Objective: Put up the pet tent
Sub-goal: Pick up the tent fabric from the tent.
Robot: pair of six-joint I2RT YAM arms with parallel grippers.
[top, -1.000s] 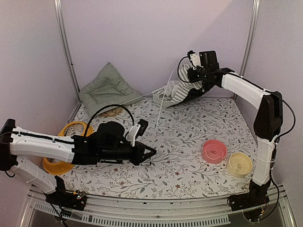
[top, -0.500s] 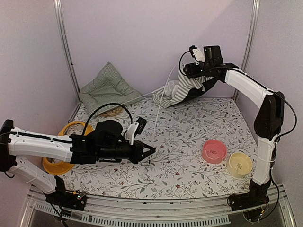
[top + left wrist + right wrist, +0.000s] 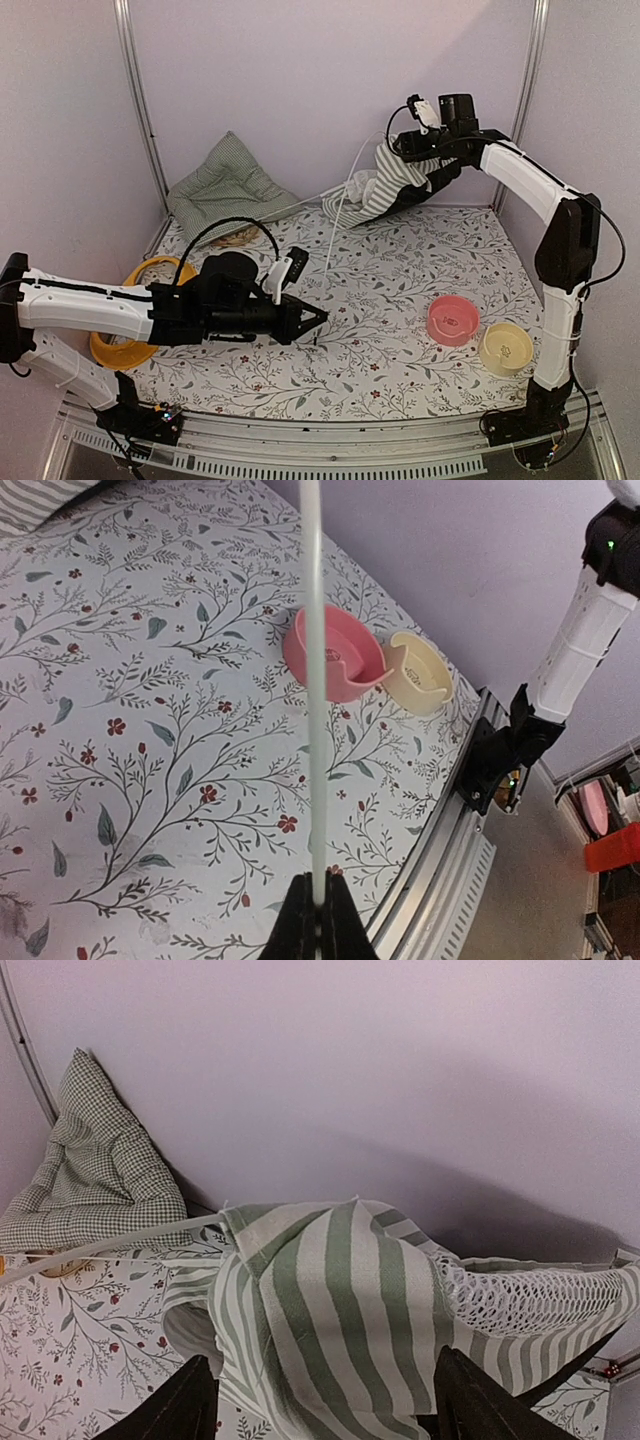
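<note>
The left pincer (image 3: 320, 925) is clenched on the thin pole (image 3: 312, 680) toward the table's (image 3: 400, 370) front edge, probably to arch it, while the right pincer (image 3: 402, 150) stands released around the pet tent (image 3: 385, 190) at the far edge

A pink bowl (image 3: 453, 320) is set on the floral table (image 3: 400, 375); cream bowl (image 3: 505, 349) just right, orange ring (image 3: 112, 352) far left, cushion (image 3: 225, 185) and pet tent (image 3: 385, 192) behind.

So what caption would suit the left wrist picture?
Left gripper pinching a thin white tent pole above the flowered table, pink bowl and cream bowl beyond.
</note>
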